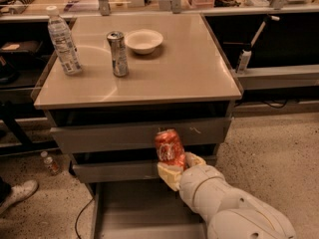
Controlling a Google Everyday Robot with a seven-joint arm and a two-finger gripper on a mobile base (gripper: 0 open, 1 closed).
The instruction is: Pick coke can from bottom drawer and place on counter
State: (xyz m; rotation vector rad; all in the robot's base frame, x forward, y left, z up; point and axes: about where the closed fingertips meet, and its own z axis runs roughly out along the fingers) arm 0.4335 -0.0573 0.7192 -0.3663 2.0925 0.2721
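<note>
1. Below the front edge of the counter (189,71), the coke can (168,147) hangs in the air. It is red with white script and a silver top, and it tilts slightly left. It sits above the pulled-out bottom drawer (144,210) and in front of the two drawer fronts higher up.
2. The gripper (179,166) is clenched on the lower part of the coke can, with pale yellow fingers (167,174) on either side. Its white arm (234,210) comes in from the lower right corner.
3. There are three grey drawers: a shallow top drawer (124,135), a shallow middle drawer (112,172), and the deep bottom drawer with its flat grey base showing.
4. Three things stand on the counter. One water bottle (64,41) is near the left edge, one silver can (117,54) is just right of it, and one white bowl (143,40) is near the back edge.
5. The counter's right half and front edge show bare surface.
6. On the speckled floor (269,148) left of the drawers lie one small bottle (50,162) and one shoe (17,194).
</note>
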